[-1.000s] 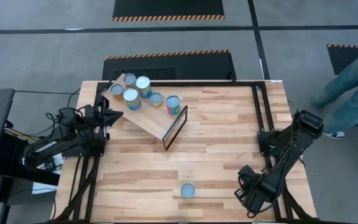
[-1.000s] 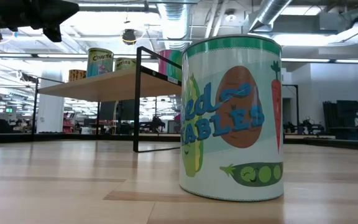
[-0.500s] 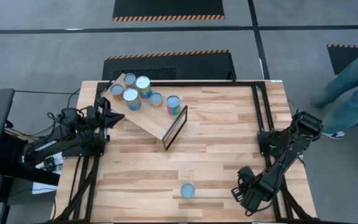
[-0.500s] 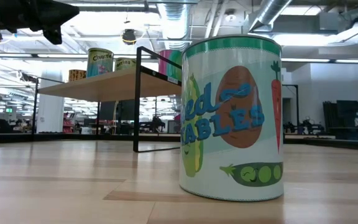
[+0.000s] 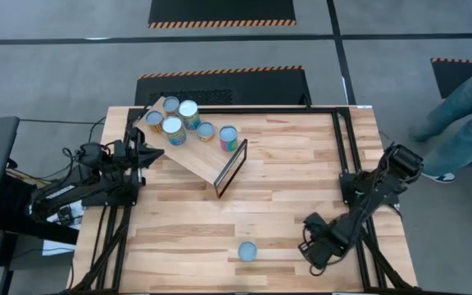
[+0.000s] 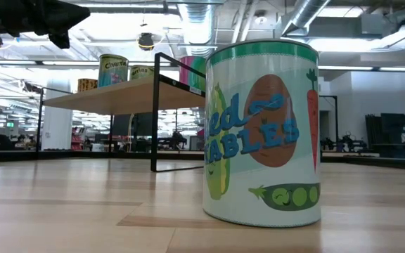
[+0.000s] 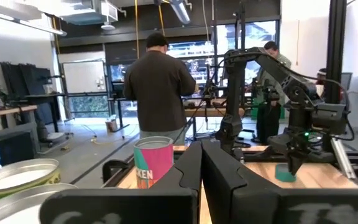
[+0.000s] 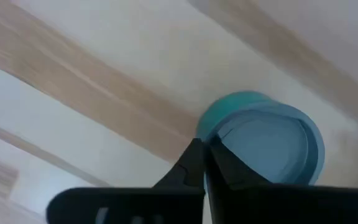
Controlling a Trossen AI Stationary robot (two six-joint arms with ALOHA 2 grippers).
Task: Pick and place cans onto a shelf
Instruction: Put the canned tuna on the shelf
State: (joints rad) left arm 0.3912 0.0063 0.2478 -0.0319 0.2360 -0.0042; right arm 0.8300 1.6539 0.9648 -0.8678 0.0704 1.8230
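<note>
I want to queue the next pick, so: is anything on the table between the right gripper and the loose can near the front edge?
Nothing visible. In the high view only bare table lies between the right gripper and the loose can. The gripper's fingers are shut, apart from the can. The shelf with six cans stands far back.

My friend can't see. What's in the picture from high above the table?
One can stands alone on the wooden table, with the right gripper shut beside it. Six more cans sit on the shelf, near the left gripper.
</note>
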